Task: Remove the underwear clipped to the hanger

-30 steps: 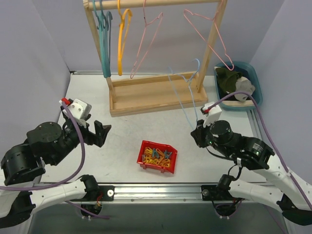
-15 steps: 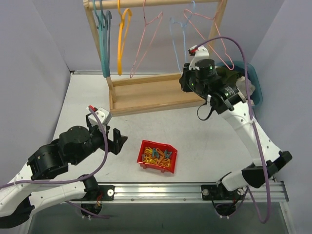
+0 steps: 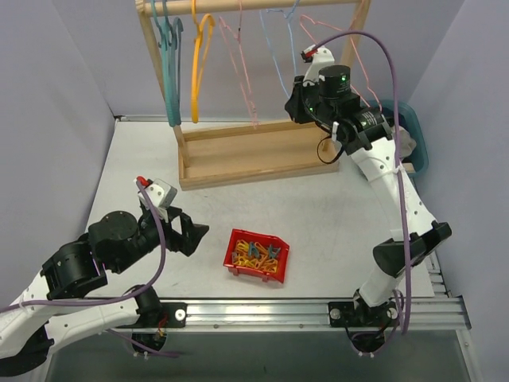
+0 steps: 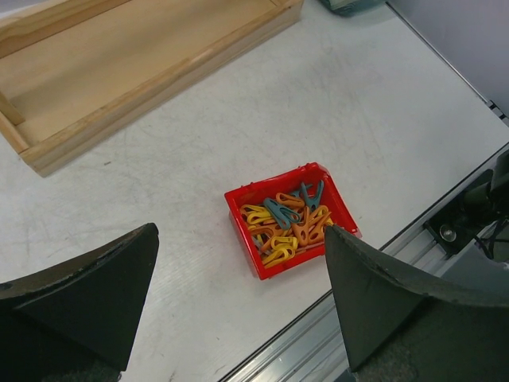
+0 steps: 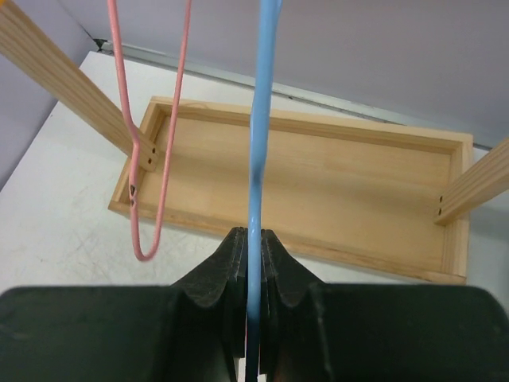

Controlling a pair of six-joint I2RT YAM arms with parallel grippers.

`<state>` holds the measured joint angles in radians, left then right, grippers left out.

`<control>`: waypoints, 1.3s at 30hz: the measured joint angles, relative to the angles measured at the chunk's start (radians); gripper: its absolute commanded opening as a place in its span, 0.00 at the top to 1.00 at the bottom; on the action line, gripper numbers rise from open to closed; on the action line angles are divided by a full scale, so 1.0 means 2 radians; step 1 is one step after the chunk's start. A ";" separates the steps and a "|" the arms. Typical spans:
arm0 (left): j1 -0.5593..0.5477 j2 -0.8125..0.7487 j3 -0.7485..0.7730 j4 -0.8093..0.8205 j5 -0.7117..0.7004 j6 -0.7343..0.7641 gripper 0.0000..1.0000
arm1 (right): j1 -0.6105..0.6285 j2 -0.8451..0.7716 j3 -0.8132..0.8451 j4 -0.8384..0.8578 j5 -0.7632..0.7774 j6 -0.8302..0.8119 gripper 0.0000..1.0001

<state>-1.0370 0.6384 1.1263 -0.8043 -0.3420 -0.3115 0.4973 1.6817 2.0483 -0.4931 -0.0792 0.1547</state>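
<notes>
over the last second the right gripper (image 5: 248,239) had risen higher at the wooden clothes rack (image 3: 238,159). its jaws were pinched shut on a bare pale blue wire hanger (image 5: 258,119). the underwear (image 3: 406,144) lay in the teal plastic tub (image 3: 420,155), mostly hidden behind that arm, so removal looked finished. the left gripper (image 3: 193,236) hung wide open near the red bin of clips (image 4: 274,180). a pink wire hanger (image 5: 143,256) dangled just beside the blue one.
</notes>
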 measured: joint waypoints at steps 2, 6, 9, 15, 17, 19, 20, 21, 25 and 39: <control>0.000 -0.001 -0.002 0.000 0.002 -0.001 0.06 | -0.013 0.013 0.006 -0.002 -0.007 0.000 1.00; 0.000 -0.006 -0.002 0.000 0.005 -0.002 0.06 | -0.032 0.039 0.008 -0.010 -0.023 0.001 1.00; 0.000 -0.010 -0.002 0.000 0.006 -0.005 0.06 | -0.040 0.056 0.009 -0.017 -0.035 0.000 1.00; 0.000 -0.011 -0.002 0.000 0.015 -0.011 0.06 | -0.043 0.050 -0.007 -0.004 -0.043 0.004 0.55; 0.000 -0.010 -0.002 0.000 0.021 -0.011 0.06 | -0.042 0.021 -0.047 0.002 -0.041 0.010 0.15; 0.000 -0.009 -0.001 0.000 0.028 -0.011 0.06 | -0.041 -0.024 -0.109 0.018 -0.034 0.014 0.00; 0.000 -0.007 -0.001 0.001 0.031 -0.011 0.06 | -0.039 -0.051 -0.139 0.022 -0.030 0.016 0.00; 0.000 -0.006 -0.001 0.001 0.033 -0.011 0.06 | -0.039 -0.077 -0.168 0.026 -0.026 0.020 0.00; 0.000 -0.003 -0.002 0.012 0.045 -0.014 0.06 | -0.036 -0.199 -0.262 0.038 -0.009 0.043 0.00; 0.000 0.021 -0.012 0.079 0.056 -0.044 0.06 | -0.035 -0.555 -0.424 0.068 -0.045 0.086 0.00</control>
<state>-1.0370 0.6804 1.1027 -0.6468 -0.2310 -0.3996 0.4263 0.5713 1.2011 -0.3561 -0.1692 0.3264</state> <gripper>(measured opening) 0.938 0.995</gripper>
